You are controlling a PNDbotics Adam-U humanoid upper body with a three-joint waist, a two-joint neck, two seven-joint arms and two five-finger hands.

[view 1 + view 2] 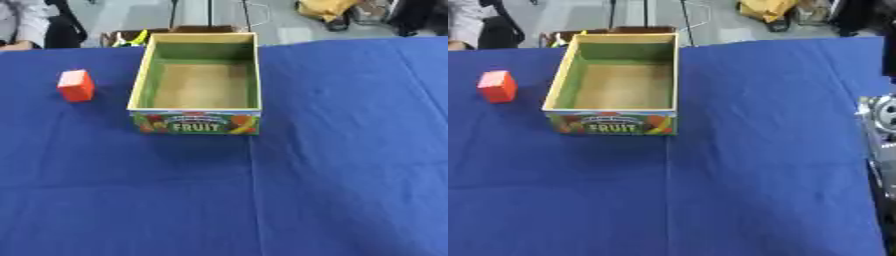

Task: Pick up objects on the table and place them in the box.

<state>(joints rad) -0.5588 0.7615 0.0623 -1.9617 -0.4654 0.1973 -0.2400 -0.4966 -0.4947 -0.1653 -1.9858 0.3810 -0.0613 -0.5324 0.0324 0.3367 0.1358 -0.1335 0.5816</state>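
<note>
Fingers can't be judged, since one hand shows only in part, at the right eye's right edge, w/ blue tablecloth, then open-topped FRUIT box sitting empty mid-table, prob. for easy drop-in, then small red block just left of it, not yet picked.

Both eyes high over the near edge, looking steeply down and forward across the blue tabletop. Shared: fruit box upper centre, red block upper left, floor beyond. Right eye shifted rightward, catching the tabletop's right edge.
</note>
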